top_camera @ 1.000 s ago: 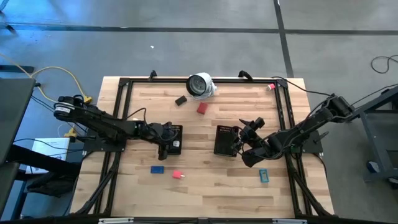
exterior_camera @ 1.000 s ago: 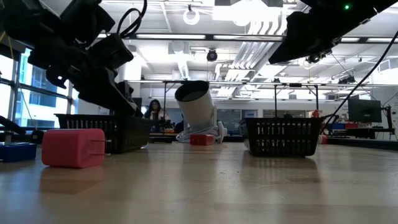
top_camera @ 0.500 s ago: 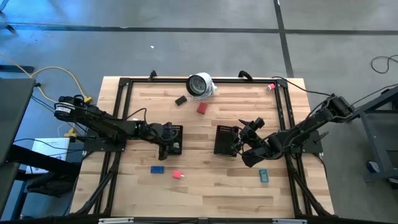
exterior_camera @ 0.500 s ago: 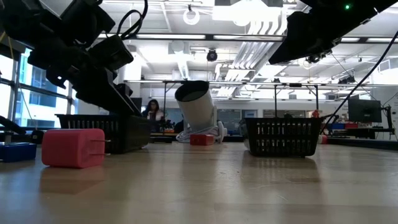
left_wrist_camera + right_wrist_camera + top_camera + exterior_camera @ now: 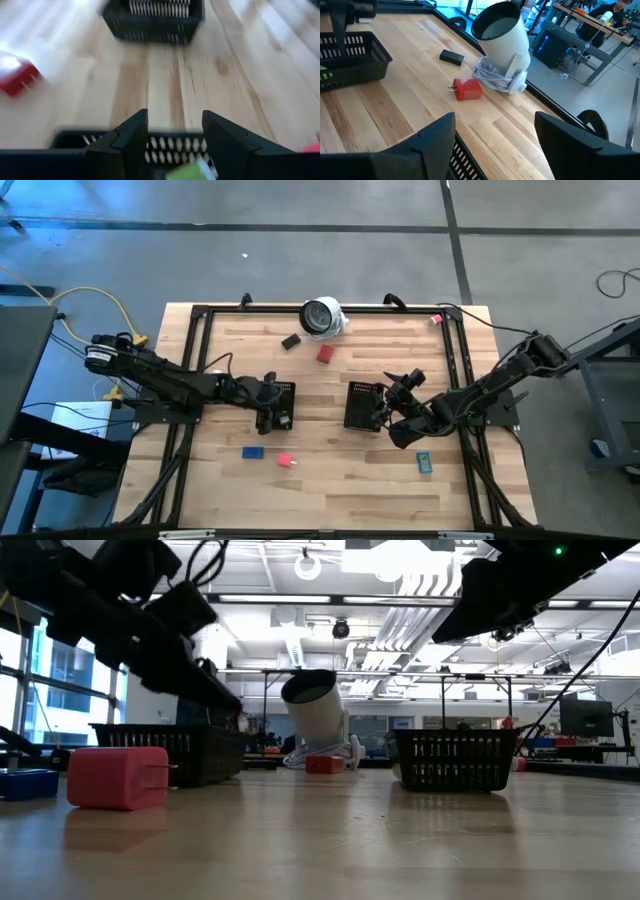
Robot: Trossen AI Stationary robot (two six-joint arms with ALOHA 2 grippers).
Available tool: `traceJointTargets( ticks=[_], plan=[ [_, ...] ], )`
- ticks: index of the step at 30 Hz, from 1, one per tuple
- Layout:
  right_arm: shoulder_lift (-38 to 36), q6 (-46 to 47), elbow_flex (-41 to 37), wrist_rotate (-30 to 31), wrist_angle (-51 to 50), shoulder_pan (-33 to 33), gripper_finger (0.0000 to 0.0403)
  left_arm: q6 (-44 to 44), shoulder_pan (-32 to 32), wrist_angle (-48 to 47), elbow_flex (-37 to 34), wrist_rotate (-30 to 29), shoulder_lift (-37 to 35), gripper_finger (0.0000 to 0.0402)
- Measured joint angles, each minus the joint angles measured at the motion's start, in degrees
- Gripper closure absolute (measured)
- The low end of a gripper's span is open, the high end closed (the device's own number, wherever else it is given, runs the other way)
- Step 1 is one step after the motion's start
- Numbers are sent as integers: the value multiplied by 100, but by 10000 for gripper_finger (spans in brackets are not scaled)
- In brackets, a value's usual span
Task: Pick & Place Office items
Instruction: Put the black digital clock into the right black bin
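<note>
We see the left gripper [image 5: 268, 417] hanging over the left black mesh rectangular tray [image 5: 283, 403], near the middle of the wooden table [image 5: 330, 480]. In the left wrist view its two dark fingers [image 5: 131, 142] stand apart with nothing between them, and below them a small green piece [image 5: 192, 169] lies inside this tray. So the fingers are released and hold nothing.

The right gripper [image 5: 385, 415] hangs above the right black mesh rectangular tray [image 5: 360, 406]. In the right wrist view its fingers [image 5: 432, 145] are spread wide and empty.

The other office items lie on the bare table. A small red piece [image 5: 324, 354] lies near the far edge, just beside the white round object with a dark face [image 5: 322, 316]. A dark brown piece [image 5: 291, 341] lies to the left of the red one. On the near side of the left tray we find a blue piece [image 5: 253, 451] and a pink piece [image 5: 285, 461], close to each other. A teal piece [image 5: 424, 462] lies on the near side of the right arm. One more tiny pink piece [image 5: 436, 320] sits at the far right corner of the table.
</note>
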Motion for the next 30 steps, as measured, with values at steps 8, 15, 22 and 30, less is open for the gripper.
traceJointTargets(
  ticks=[8,15,22,30],
  plan=[
    [0,-25,0,104,-39,0,143,664,-2,55,0,-815,-1186,219],
    [-49,-191,0,324,-80,0,143,872,-4,-311,0,-1215,-2613,219],
    [-763,-658,2,569,-166,53,143,1330,124,-1024,0,-1288,-3358,219],
    [-2493,-699,-40,718,-695,766,143,781,309,-2205,0,-1815,-4000,218]
  ],
)
